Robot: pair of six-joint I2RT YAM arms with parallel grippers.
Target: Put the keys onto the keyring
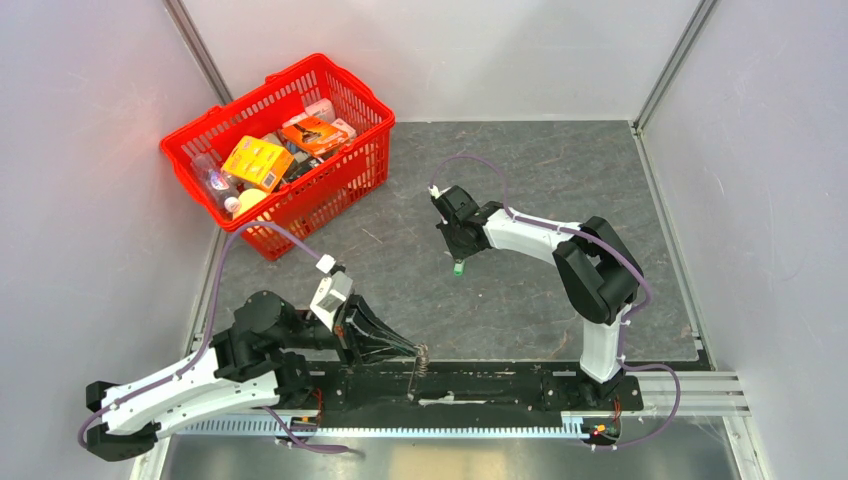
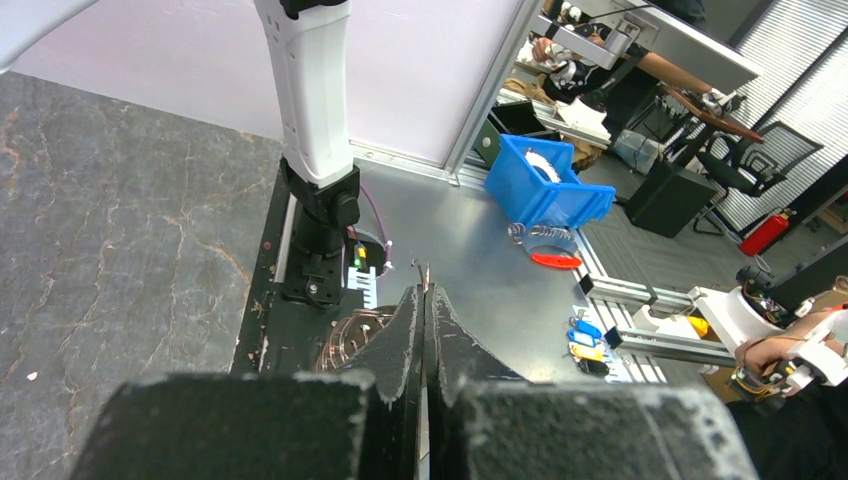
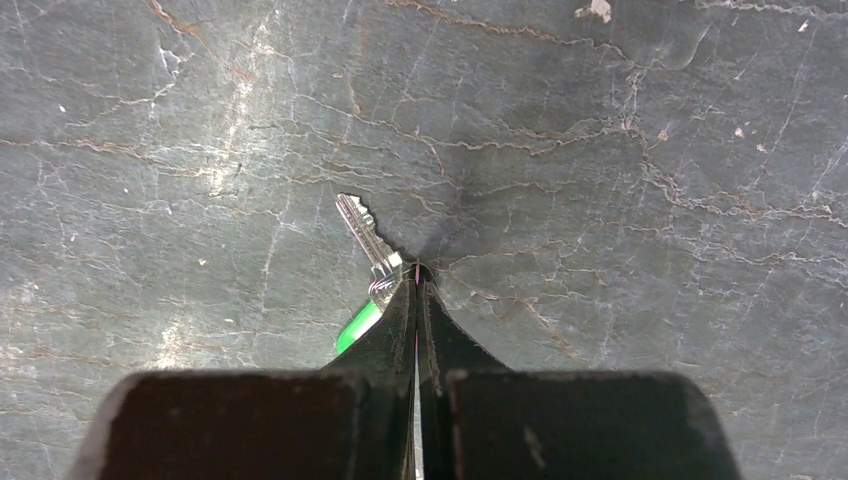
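The keys (image 3: 362, 228) lie flat on the dark stone table: a silvery blade pointing away, with a bright green head (image 3: 358, 325) partly tucked under my right gripper's left finger. My right gripper (image 3: 418, 274) is shut, its tips down on the table with the keys caught between them. From above, the green head (image 1: 458, 268) shows just below that gripper (image 1: 455, 252). My left gripper (image 1: 413, 350) hovers near the front rail, shut on the keyring (image 1: 421, 360). The coiled metal keyring (image 2: 426, 270) hangs in plain view from its tips (image 2: 424, 292).
A red basket (image 1: 335, 180) of packaged goods stands at the back left. The right arm's white base post (image 2: 315, 100) rises on the black front rail (image 1: 500, 385). Grey walls enclose both sides and the back. A blue bin (image 2: 545, 190) sits beyond the table.
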